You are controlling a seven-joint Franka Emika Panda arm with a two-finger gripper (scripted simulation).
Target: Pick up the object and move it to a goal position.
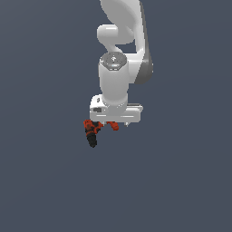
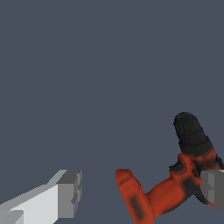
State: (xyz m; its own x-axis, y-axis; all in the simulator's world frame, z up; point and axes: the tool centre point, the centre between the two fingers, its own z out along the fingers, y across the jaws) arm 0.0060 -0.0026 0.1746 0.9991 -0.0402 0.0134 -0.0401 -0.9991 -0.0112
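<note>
White Panda arm [image 1: 118, 68] hangs down near the middle of the exterior view, wrist pointing down, against a flat dark grey-blue background.

Tool [image 1: 107, 124] sits just under the white wrist block. In the wrist view its fingers are spread wide: one grey-tipped white finger [image 2: 65, 192] on one side, the other grey pad [image 2: 213, 187] at the opposite frame edge, with a big gap between them. So jaws apart, not clamped.

Small drill-shaped object, lumpy red body with a stubby black end [image 1: 93, 131], is right below the tool, offset toward the exterior view's left, black end pointing down and away from the wrist. A small red bit shows on the other side under the tool.

In the wrist view, object [image 2: 175, 183] lies in the gap, crowded toward the far pad; its red body appears to touch or overlap that pad. Well apart from the near finger. Red handle slants into the gap, black end points away from the camera.

Cannot tell whether the object rests on a surface.
</note>
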